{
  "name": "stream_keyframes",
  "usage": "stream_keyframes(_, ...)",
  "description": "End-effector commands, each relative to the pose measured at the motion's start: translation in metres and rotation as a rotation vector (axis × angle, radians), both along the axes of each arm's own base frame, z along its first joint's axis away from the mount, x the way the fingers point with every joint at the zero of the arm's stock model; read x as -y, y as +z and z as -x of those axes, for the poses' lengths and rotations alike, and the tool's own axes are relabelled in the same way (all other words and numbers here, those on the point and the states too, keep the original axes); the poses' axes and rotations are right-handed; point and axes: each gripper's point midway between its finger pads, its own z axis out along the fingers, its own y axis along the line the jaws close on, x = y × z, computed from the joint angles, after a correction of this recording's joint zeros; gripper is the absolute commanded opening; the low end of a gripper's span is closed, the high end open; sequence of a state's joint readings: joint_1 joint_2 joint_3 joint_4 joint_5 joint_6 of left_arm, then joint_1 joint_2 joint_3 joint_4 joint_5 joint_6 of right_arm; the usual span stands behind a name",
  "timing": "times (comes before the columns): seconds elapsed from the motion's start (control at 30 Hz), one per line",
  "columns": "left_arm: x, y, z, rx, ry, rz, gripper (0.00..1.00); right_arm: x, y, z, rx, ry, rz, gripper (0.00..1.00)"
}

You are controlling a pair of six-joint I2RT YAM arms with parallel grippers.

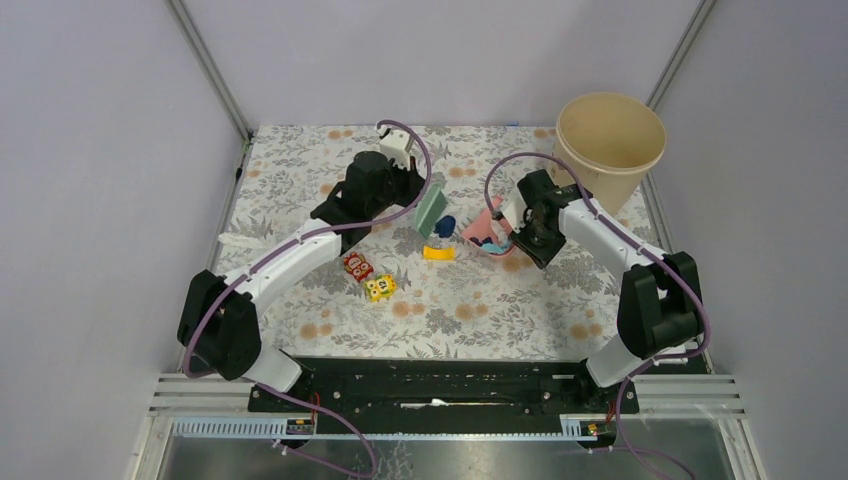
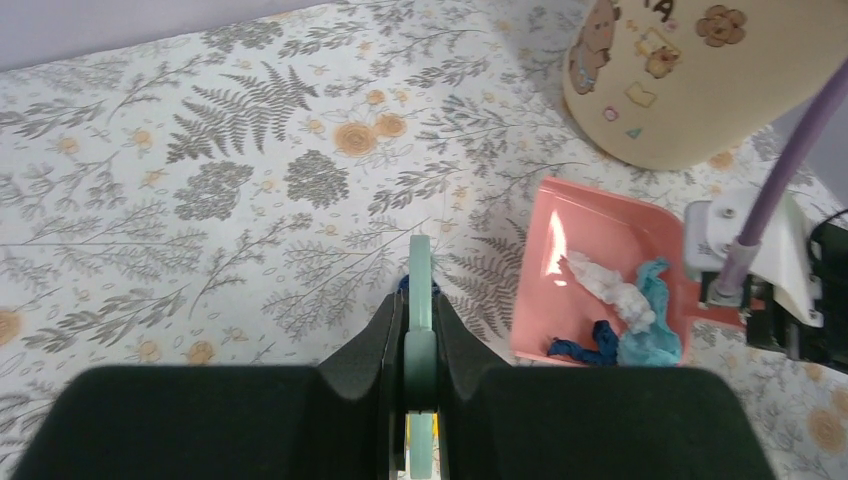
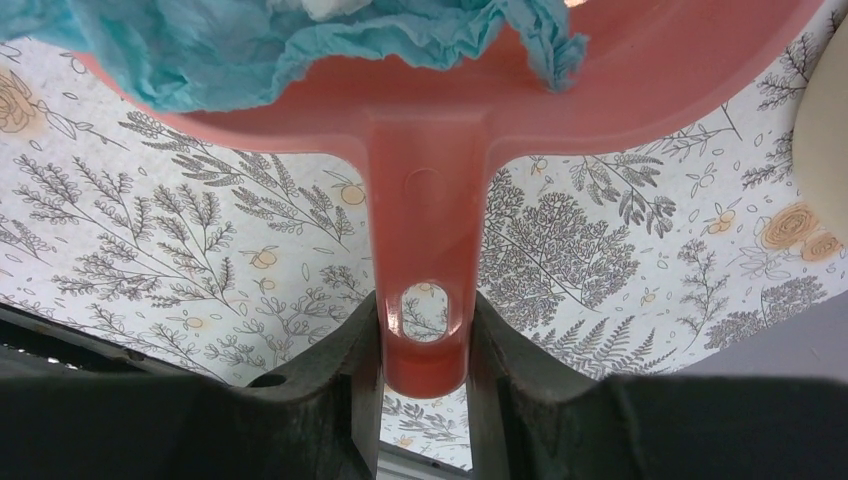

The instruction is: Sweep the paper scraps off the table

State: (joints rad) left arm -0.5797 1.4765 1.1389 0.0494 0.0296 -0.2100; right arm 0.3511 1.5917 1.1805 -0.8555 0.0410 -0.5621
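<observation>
My left gripper [image 1: 418, 203] is shut on a pale green sweeping brush [image 1: 432, 212], held edge-on in the left wrist view [image 2: 421, 290]. A navy-blue paper scrap [image 1: 445, 226] lies on the table [image 1: 300, 160] just beside the brush; in the wrist view [image 2: 403, 285] the brush mostly hides it. My right gripper [image 1: 515, 232] is shut on the handle [image 3: 425, 250] of a pink dustpan [image 1: 482, 228], to the right of the brush. The pan [image 2: 600, 235] holds a white wad [image 2: 610, 285], teal paper [image 2: 655, 300] and a navy scrap [image 2: 585, 345].
A tall beige bin [image 1: 610, 145] stands at the back right, behind the dustpan. A yellow curved piece [image 1: 437, 253] lies in front of the brush. A red toy block [image 1: 358, 266] and a yellow one [image 1: 380, 288] sit nearer the front.
</observation>
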Motion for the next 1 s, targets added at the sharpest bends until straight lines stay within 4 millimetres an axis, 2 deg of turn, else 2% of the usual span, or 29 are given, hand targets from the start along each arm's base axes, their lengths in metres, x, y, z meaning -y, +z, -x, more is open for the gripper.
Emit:
stream_keyframes(0.0,-0.014,0.022,-0.023,0.057,0.122,-0.031,0.00,0.014,-0.001,0.009,-0.033,-0.013,0.070,0.00)
stream_keyframes(0.1,-0.022,0.010,-0.037,0.033,0.161,-0.101,0.00,0.018,-0.007,0.008,-0.051,-0.008,0.096,0.00)
stream_keyframes(0.23,-0.026,0.000,-0.056,0.022,0.196,-0.104,0.00,0.017,-0.014,0.000,-0.070,-0.007,0.115,0.00)
stream_keyframes(0.3,-0.029,-0.012,-0.067,0.005,0.217,-0.115,0.00,0.017,-0.018,-0.006,-0.071,-0.007,0.133,0.00)
stream_keyframes(0.47,-0.032,-0.039,-0.089,-0.133,0.219,0.020,0.00,0.016,-0.029,-0.017,-0.086,-0.002,0.159,0.00)
stream_keyframes(0.57,-0.017,-0.055,-0.087,-0.213,0.157,0.081,0.00,0.014,-0.032,-0.019,-0.094,0.001,0.153,0.00)
stream_keyframes(0.8,0.035,-0.065,-0.066,-0.337,-0.075,0.301,0.00,0.009,-0.036,-0.022,-0.107,0.008,0.131,0.00)
stream_keyframes(0.97,0.052,-0.038,-0.052,-0.328,-0.181,0.446,0.00,0.004,-0.039,-0.019,-0.125,0.008,0.107,0.00)
